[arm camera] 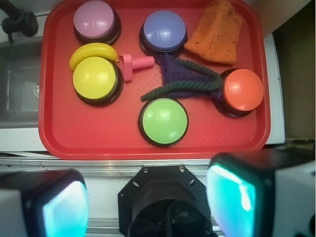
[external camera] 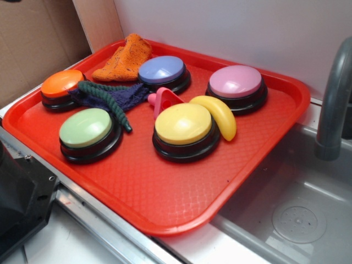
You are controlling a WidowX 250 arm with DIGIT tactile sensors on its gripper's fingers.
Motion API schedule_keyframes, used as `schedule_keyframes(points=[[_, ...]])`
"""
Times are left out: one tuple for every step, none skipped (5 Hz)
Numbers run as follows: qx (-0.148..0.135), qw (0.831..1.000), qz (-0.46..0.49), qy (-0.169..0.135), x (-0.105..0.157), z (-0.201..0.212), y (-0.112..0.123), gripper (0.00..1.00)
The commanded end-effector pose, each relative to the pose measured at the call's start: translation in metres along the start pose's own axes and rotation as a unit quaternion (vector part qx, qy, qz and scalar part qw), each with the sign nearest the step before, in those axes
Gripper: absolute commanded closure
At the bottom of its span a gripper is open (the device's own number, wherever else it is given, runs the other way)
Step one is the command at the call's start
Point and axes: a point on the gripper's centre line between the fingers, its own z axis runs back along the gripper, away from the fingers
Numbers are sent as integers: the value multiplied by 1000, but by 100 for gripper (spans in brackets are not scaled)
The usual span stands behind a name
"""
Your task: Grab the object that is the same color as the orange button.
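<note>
— At the bottom of the wrist view, what is the end effector (arm camera: 148,207) doing?

— It is hanging wide open with nothing between its fingers (arm camera: 234,197). Both pads are showing at the lower edge, well apart from each other and well short of the tray (arm camera: 54,143).

— Where is the orange cloth (arm camera: 216,32) sitting?

— It is lying in a far corner of the red tray, against the rim, at the upper right of the wrist view. In the exterior view the same cloth (external camera: 124,58) is showing near the back wall, just beside the blue button (external camera: 161,71).

— And the orange button (arm camera: 243,90)?

— It is sitting at the tray's right side in the wrist view, nearer the end effector than the cloth. A purple-and-green cloth (arm camera: 185,81) is lying against it, with a green cord trailing toward the green button (arm camera: 163,121).

— What else is sitting on the tray?

— A yellow button (arm camera: 95,79) is sitting on the left of the wrist view, with a banana (arm camera: 94,51) touching its far edge and a pink screw (arm camera: 134,64) just beside it. A pink button (arm camera: 95,20) is sitting in the far left corner.

— And around the tray?

— It is resting on the desk (external camera: 49,242) beside a grey sink (external camera: 297,214), and a grey tap (external camera: 334,104) is rising at the sink's far side.
</note>
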Motion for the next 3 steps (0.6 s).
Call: schedule_keyframes(points=[[0, 1000, 0, 0, 0, 0, 0, 0], [0, 1000, 14, -20, 14, -10, 8, 0], [8, 998, 51, -47, 26, -17, 18, 0]])
